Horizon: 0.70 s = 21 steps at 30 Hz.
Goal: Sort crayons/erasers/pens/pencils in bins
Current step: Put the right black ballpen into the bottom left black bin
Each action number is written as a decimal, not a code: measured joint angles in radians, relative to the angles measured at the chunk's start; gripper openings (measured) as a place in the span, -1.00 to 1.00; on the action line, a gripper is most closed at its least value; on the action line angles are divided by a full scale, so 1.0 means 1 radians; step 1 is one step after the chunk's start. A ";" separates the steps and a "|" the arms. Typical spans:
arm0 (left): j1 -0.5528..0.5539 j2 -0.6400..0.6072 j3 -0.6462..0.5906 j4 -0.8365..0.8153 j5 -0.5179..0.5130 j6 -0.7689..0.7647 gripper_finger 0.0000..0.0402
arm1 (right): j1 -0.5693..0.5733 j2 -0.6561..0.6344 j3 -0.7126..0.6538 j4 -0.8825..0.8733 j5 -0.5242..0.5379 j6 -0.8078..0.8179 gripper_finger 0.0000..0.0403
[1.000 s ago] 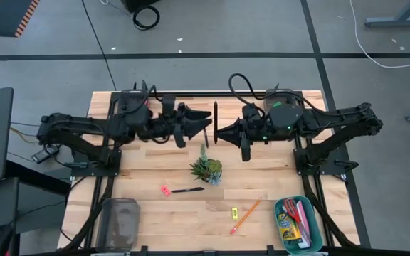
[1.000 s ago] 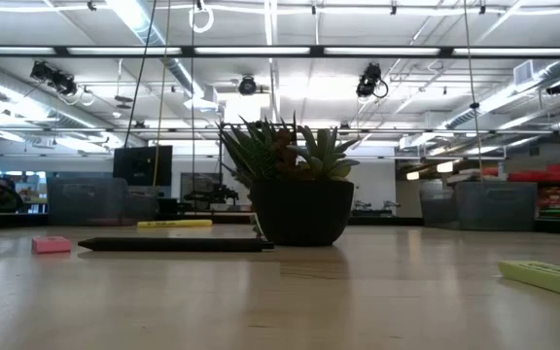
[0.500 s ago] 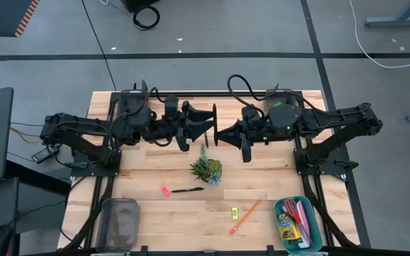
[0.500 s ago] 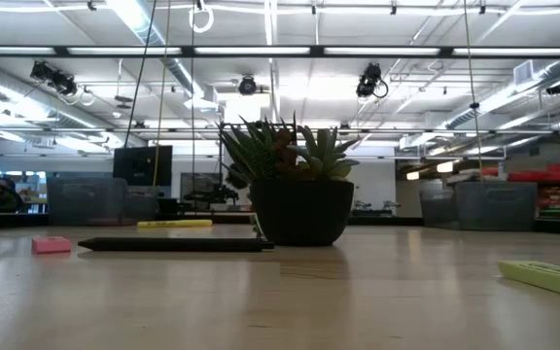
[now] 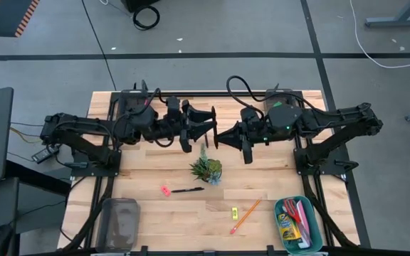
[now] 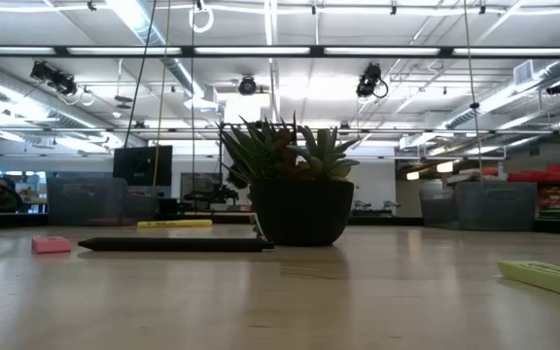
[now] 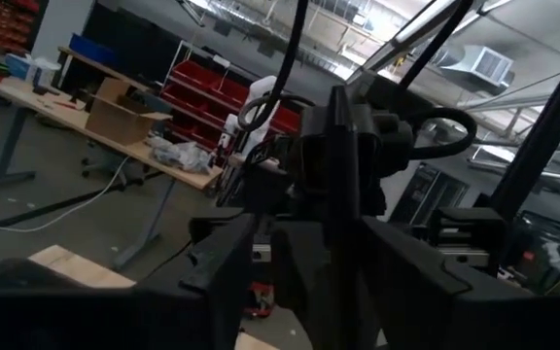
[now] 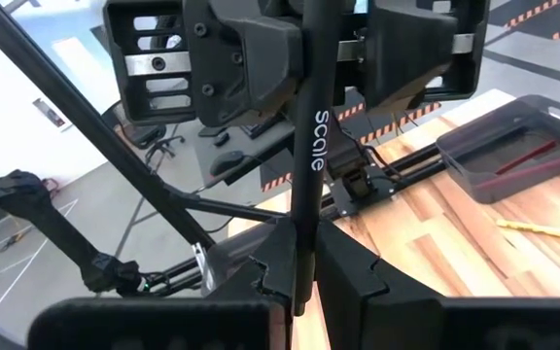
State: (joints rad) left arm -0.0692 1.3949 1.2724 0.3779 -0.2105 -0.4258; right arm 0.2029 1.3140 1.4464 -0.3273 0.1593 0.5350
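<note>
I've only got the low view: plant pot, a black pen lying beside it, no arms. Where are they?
Observer: Both are up over the table, with the right gripper and left gripper tip to tip.
Operator: Holding anything?
Observer: The right's jaws are shut on another black pen, held upright. The left's jaws stand open on either side of it.
Operator: Any bin in use?
Observer: The teal bin holds the crayon box.
</note>
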 joint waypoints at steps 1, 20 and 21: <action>0.000 0.000 0.000 0.000 -0.001 0.000 -0.09 | 0.000 0.000 0.000 0.000 0.000 0.001 -0.81; -0.001 -0.001 0.000 0.010 0.031 -0.007 -0.82 | 0.000 0.000 -0.001 -0.003 0.008 0.003 -0.81; 0.000 -0.001 0.000 0.010 0.030 -0.009 -0.82 | 0.000 0.000 -0.001 -0.003 0.008 0.001 -0.81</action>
State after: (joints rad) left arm -0.0696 1.3941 1.2724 0.3880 -0.1800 -0.4349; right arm 0.2028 1.3140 1.4456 -0.3302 0.1673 0.5362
